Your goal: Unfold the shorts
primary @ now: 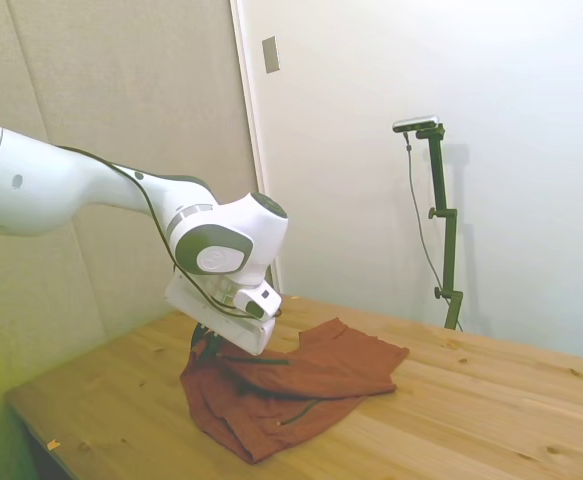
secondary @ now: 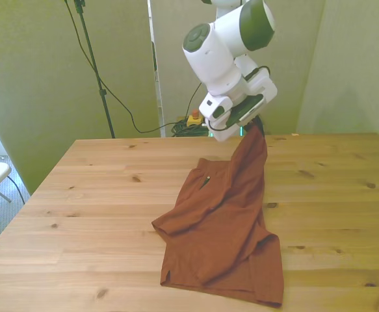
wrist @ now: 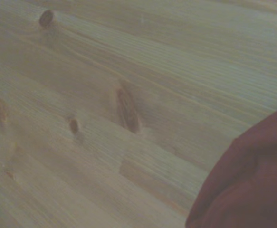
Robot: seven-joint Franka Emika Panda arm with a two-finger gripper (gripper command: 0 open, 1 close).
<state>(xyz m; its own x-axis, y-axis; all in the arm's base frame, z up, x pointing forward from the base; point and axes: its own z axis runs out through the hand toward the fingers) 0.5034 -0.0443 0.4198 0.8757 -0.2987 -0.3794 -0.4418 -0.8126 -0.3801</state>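
The rust-red shorts (secondary: 222,221) lie crumpled on the wooden table (secondary: 98,188), with one corner pulled up off the surface. My gripper (secondary: 257,125) is shut on that raised corner, above the far side of the table, toward the front view's right. From there the cloth slopes down to a wrinkled heap near the table's front edge. In the side view the gripper (primary: 205,345) sits low over the left end of the shorts (primary: 301,380). A dark cord shows on the fabric. The wrist view shows a fold of the shorts (wrist: 252,180) beside bare wood.
Bare wood of the table (primary: 491,420) stretches on both sides of the cloth. Behind the table's far edge, a small yellow box with a red button (secondary: 194,119) and dark cables sit low by the wall.
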